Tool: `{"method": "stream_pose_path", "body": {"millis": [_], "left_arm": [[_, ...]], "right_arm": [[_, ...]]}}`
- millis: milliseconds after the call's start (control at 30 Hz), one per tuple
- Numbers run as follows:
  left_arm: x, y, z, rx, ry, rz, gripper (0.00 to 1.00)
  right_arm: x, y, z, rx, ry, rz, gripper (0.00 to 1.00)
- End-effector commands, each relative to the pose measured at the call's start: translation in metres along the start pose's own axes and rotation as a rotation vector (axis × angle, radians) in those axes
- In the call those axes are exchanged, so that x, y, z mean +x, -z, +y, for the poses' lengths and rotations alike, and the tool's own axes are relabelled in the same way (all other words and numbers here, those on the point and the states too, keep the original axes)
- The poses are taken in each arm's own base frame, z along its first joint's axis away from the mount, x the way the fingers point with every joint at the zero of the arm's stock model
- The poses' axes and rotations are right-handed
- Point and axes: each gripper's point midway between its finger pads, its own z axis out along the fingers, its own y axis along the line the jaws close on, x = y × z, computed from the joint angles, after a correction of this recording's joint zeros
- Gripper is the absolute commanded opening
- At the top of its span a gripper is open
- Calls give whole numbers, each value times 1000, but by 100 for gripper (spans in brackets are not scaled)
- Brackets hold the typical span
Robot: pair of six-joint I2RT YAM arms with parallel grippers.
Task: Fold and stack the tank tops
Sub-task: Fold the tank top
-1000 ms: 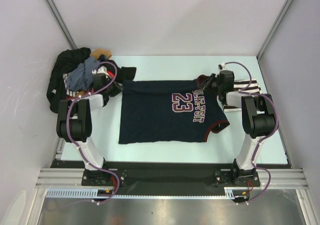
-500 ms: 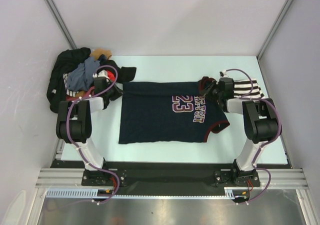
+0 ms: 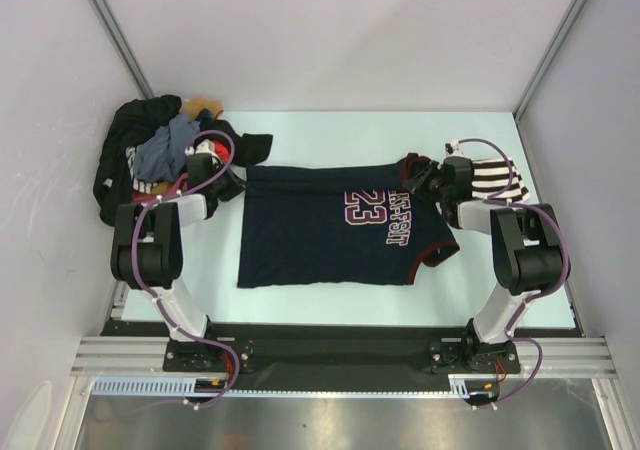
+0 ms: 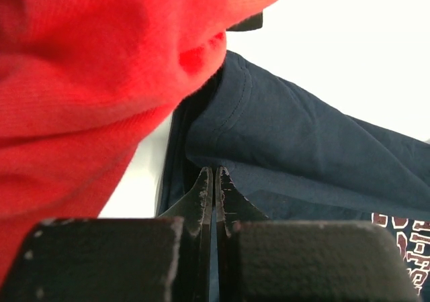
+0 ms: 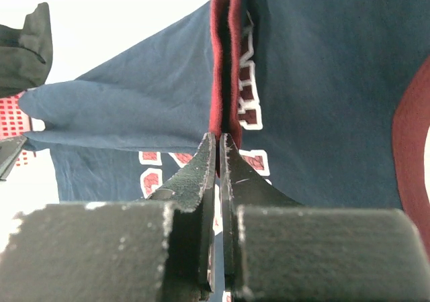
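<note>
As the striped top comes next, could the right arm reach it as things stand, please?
Probably yes: the striped top lies right beside the right pincer, but that pincer is shut on the navy jersey.

Pale table (image 3: 330,135) boxed by plain white walls (image 3: 330,30); aluminium posts (image 3: 108,30) at back corners.

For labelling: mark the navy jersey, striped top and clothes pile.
navy jersey (image 3: 300,240): top view, plain cloth left of the 23.
striped top (image 3: 497,178): top view, its visible striped part.
clothes pile (image 3: 165,155): top view, grey-blue garment in it.
</note>
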Motion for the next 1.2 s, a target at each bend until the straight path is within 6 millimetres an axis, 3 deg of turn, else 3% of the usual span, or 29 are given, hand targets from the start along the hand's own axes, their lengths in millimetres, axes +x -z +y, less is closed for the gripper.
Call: {"method": "stream_pose_path", "body": {"millis": [0, 267, 633, 767, 800, 867, 967, 1100, 1167], "left_arm": [[-22, 14, -17, 57, -34, -67, 0], [-22, 20, -11, 26, -43, -76, 0], [7, 18, 8, -19, 16, -34, 1], [10, 21, 14, -43, 37, -39, 21], [12, 24, 16, -50, 39, -42, 28], [11, 29, 17, -50, 45, -68, 37], [5, 37, 10, -23, 42, -105, 38], [-3, 46, -2, 18, 33, -131, 40], [-8, 52, -10, 49, 22, -146, 48]], "right_arm": [[-15, 7, 2, -9, -6, -74, 0], [1, 9, -3, 8, -10, -63, 0], [29, 6, -33, 100, -62, -28, 0], [37, 5, -40, 124, -92, -13, 14], [36, 5, -40, 122, -93, -15, 24], [35, 6, -38, 119, -92, -20, 28], [29, 10, -33, 113, -85, -39, 30], [19, 18, -21, 105, -58, -69, 40], [12, 23, -16, 101, -38, -93, 45]]}}
